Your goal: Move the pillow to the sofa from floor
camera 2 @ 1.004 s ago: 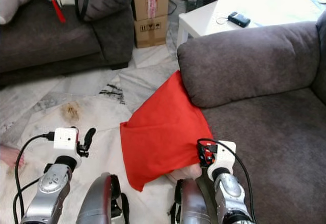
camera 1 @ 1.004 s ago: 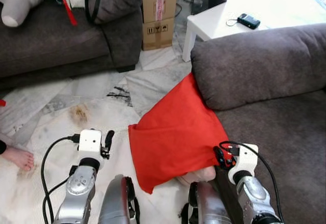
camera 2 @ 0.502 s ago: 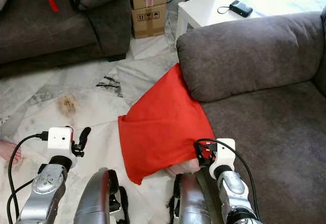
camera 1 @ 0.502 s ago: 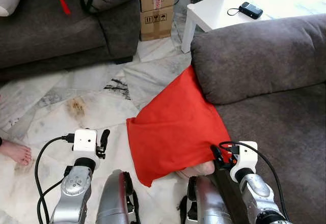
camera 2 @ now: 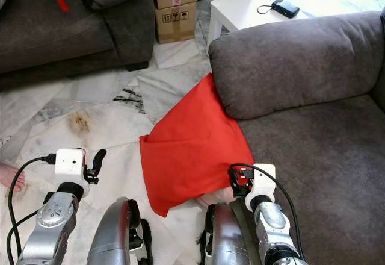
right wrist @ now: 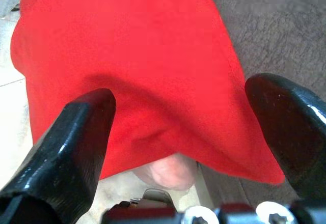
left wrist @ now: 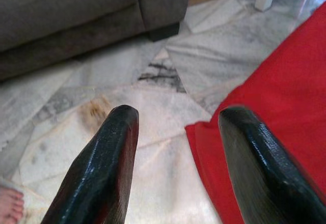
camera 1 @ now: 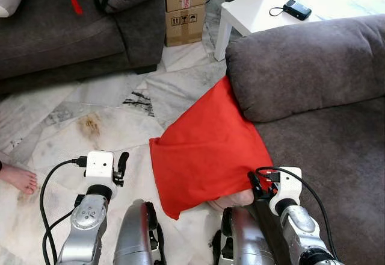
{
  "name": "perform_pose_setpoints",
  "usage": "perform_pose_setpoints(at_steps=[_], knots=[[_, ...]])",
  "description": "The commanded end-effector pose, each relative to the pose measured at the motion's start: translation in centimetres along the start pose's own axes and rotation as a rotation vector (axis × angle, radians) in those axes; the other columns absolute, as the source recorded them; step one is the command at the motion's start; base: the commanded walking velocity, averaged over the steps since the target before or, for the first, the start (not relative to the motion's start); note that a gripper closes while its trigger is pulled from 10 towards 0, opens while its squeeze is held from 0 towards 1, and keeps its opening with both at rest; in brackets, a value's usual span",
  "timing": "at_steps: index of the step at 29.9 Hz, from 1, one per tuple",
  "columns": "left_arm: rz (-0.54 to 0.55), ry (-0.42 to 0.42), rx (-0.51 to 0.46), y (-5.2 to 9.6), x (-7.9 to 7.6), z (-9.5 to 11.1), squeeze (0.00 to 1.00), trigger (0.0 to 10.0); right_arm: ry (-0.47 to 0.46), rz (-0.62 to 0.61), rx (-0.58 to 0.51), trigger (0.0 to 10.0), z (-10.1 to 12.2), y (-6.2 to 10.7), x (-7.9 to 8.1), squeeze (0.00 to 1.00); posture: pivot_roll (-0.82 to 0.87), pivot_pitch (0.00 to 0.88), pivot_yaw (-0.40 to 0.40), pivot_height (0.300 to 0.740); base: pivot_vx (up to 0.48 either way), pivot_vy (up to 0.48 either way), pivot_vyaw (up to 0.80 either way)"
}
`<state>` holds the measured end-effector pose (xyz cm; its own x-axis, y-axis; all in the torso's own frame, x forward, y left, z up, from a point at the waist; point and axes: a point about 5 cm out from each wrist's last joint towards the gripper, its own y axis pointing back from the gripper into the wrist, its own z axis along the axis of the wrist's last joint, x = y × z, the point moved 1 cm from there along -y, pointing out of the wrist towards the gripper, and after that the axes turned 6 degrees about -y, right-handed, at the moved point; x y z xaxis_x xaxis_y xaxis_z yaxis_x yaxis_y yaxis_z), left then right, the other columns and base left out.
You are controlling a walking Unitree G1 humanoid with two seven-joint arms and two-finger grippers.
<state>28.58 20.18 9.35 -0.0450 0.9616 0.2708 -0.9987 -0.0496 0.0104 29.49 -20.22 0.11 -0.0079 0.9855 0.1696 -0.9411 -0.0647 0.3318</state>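
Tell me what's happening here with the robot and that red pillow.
The robot stands over a red pillow that leans against the front of the grey sofa, with its lower end on the marble floor. The right gripper is open right at the pillow's near edge, fingers spread to either side of it without gripping. The left gripper is open too, hovering over the floor just beside the pillow's corner. A person's bare foot rests on the floor to the robot's left.

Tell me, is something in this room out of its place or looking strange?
Yes. The red pillow is off its seat: it leans tilted against the front of the grey sofa, with its lower corner down by the marble floor. The floor also has a brown stain and a black scuff.
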Motion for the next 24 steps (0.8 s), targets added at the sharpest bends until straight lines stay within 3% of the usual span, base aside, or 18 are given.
perform_pose_setpoints(at_steps=[1, 7, 13, 24], knots=[[0.002, 0.003, 0.029, 0.6, 0.1, -0.5, 0.00, 10.0, 0.015, -0.009, 0.051, 10.0, -1.2, 0.5, -0.2, 0.00, 0.02, 0.339, -0.037, 0.629, 0.000, 0.000, 0.00], [-0.001, 0.004, 0.022, 1.0, 0.0, -0.2, 0.00, 10.0, 0.042, -0.016, 0.041, 10.0, -0.8, 0.4, -0.4, 0.00, 0.02, 0.361, -0.046, 0.629, 0.000, 0.000, 0.00], [0.005, -0.010, -0.001, 1.2, 0.3, 0.6, 0.00, 10.0, 0.161, 0.027, 0.027, 10.0, -0.4, 0.1, 0.5, 0.00, 0.03, 0.389, -0.059, 0.629, 0.000, 0.000, 0.00], [0.006, -0.023, -0.020, 1.7, 0.3, 1.6, 0.00, 10.0, 0.223, 0.017, 0.009, 10.0, 0.0, -0.3, 1.1, 0.00, 0.05, 0.421, -0.072, 0.629, 0.000, 0.000, 0.00]])
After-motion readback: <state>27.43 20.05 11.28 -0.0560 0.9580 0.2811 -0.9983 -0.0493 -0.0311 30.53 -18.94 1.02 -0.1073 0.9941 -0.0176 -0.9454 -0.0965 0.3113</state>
